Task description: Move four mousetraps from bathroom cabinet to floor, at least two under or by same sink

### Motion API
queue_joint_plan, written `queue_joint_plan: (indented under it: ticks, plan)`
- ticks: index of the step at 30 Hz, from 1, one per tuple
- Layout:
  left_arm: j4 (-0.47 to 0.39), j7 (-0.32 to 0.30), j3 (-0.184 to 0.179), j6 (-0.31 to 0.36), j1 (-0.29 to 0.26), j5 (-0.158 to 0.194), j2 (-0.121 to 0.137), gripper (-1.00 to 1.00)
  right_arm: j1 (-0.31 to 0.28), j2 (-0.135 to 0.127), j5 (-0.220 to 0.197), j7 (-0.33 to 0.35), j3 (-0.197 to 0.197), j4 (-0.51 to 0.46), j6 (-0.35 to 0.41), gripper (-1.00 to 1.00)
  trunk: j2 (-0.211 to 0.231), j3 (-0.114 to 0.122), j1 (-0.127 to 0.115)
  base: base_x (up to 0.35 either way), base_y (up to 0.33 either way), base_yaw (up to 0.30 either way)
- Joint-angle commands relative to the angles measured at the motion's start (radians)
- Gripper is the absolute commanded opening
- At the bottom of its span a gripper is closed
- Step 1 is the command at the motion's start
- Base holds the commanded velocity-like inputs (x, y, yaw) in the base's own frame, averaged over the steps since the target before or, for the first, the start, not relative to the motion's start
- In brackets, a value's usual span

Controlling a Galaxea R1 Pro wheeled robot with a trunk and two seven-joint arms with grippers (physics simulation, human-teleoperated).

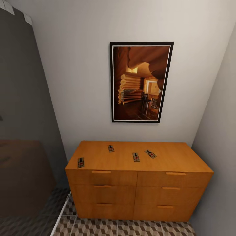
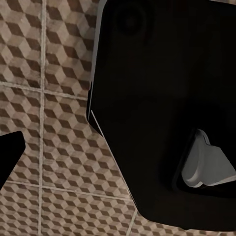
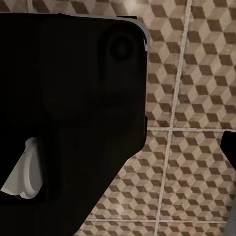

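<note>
Up top, four mousetraps (image 1: 111,148) lie apart on the cabinet (image 1: 137,183); either tool's state I cannot tell

The cabinet (image 1: 139,183), an orange-brown chest with two columns of drawers, is standing against the wall on the bathroom floor (image 1: 131,228). Four mousetraps are lying flat on its top, well apart: one (image 1: 80,162) near the left front edge, one (image 1: 111,148) further back, one (image 1: 136,157) at centre, one (image 1: 150,154) just beside it to the right.
</note>
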Motion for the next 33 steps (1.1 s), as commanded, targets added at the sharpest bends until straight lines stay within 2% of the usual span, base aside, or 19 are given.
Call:
queue_joint_plan:
  ticks: [1, 29, 33]
  plan:
    - [0.0, 0.0, 0.004, -0.001, 0.0, 0.006, 0.0, 1.0, 0.0, 0.0, 0.0, 0.0, 0.0, 0.001, -0.003, 1.0, -0.001, 0.0, 0.0, 0.0, 0.0, 0.0]
    - [-0.003, -0.004, 0.002, -0.001, -0.001, 0.002, -0.001, 1.0, 0.0, 0.0, -0.002, 0.0, -0.003, -0.003, -0.015, 1.0, -0.001, 0.0, 0.0, 0.0, 0.0, 0.0]
    - [-0.069, -0.013, 0.002, 0.015, -0.006, 0.003, 0.0, 1.0, 0.0, -0.002, -0.002, -0.004, -0.004, -0.01, -0.021, 1.0, -0.001, 0.0, 0.0, 0.0, 0.0, 0.0]
